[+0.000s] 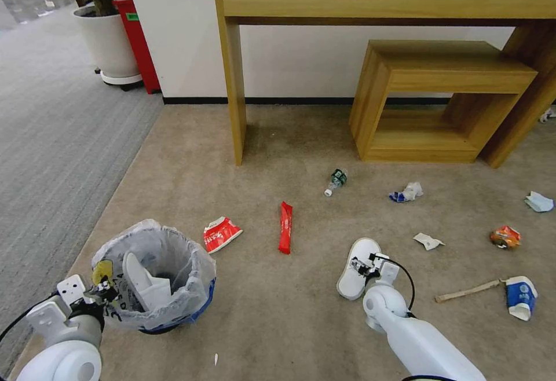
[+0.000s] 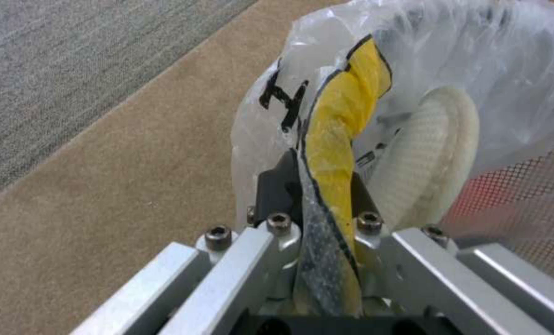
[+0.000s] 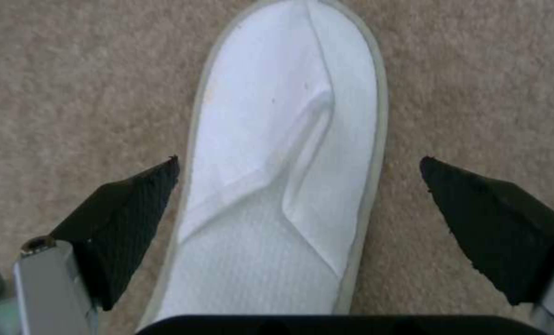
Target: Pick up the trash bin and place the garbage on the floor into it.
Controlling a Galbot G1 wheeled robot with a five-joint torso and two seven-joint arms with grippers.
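Head view: trash bin (image 1: 155,277) low at the left on the beige floor (image 1: 278,323), one white slipper already inside; left gripper (image 1: 103,289) clamped on its bagged rim. Second slipper (image 1: 354,265) lying just under the right gripper (image 1: 367,266), the nearer arm by far, toe pointing away from the robot. Red wrappers, paper, cup and stick scattered beyond.

Left wrist view: fingers (image 2: 276,188) pinched together on the bag's yellow-marked edge (image 2: 342,125).

Right wrist view: fingertips (image 3: 137,204) spread wide, straddling the slipper (image 3: 283,186), long axis running between them, straight below.
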